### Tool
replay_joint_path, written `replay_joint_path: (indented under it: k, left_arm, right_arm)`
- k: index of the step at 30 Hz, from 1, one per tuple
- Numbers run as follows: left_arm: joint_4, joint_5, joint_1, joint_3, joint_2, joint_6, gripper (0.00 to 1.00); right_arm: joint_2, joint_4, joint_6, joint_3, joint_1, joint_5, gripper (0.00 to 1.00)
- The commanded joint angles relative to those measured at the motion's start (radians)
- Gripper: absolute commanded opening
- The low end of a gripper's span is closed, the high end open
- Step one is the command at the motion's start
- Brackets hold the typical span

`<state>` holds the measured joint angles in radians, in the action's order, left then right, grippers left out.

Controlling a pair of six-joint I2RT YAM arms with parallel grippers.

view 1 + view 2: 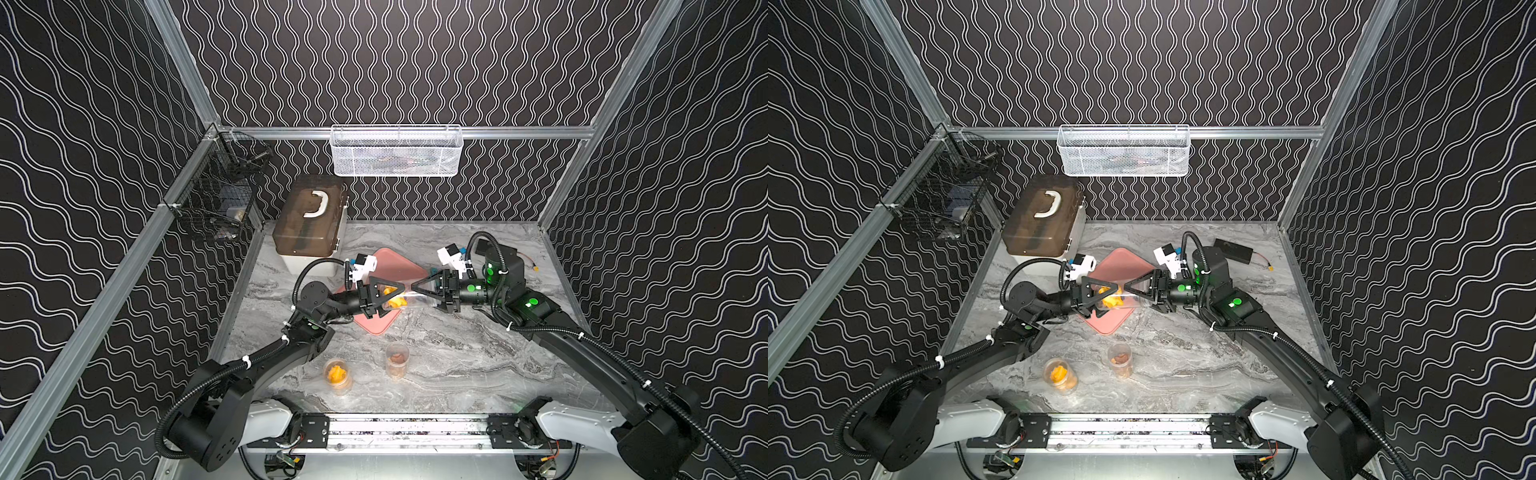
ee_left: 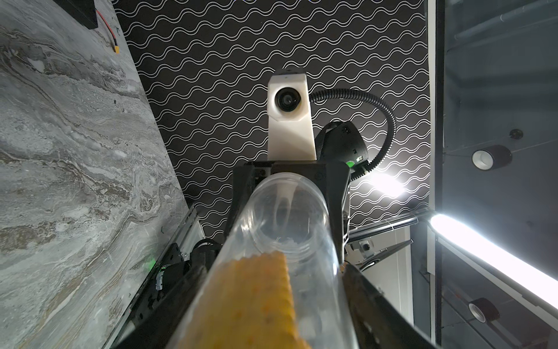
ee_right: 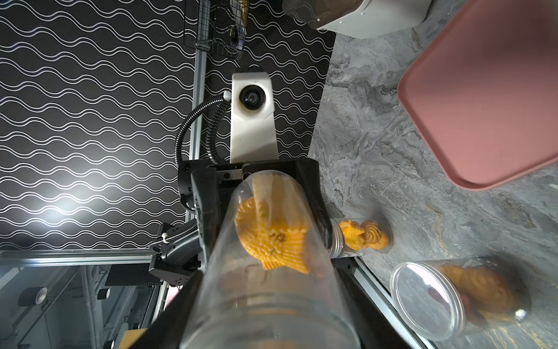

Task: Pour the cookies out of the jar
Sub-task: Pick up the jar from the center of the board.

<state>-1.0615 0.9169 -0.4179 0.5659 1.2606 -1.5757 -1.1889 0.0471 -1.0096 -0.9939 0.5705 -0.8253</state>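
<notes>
Beyond two upright clear jars (image 1: 337, 376), your right gripper (image 1: 415, 291) clamps a sideways clear plastic jar (image 3: 271, 302) of orange-yellow cookies (image 3: 271, 238); left gripper (image 1: 401, 291) flanks it, grip unclear.

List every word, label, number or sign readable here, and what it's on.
None readable. The held jar, the jar of orange cookies, the jar of brown cookies, the pink tray and the brown-lidded box show no lettering.
Contents of the white mesh basket and black wire basket are too blurred to tell.
</notes>
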Motion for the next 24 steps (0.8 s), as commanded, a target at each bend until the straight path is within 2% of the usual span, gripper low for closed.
replay_joint_path:
  k: [1, 18, 24]
  left_arm:
    - [-0.077, 0.029, -0.002, 0.002, 0.009, -0.017, 0.72]
    - [-0.143, 0.026, -0.002, -0.015, 0.045, -0.049, 0.57]
    - [-0.118, 0.032, -0.002, -0.014, 0.03, -0.036, 0.56]
  right_arm:
    - [-0.005, -0.007, -0.005, -0.006, 0.002, -0.012, 0.56]
    - [-0.003, 0.011, 0.011, 0.001, 0.002, -0.007, 0.57]
    - [-0.004, 0.011, 0.009, 0.003, 0.002, 0.002, 0.65]
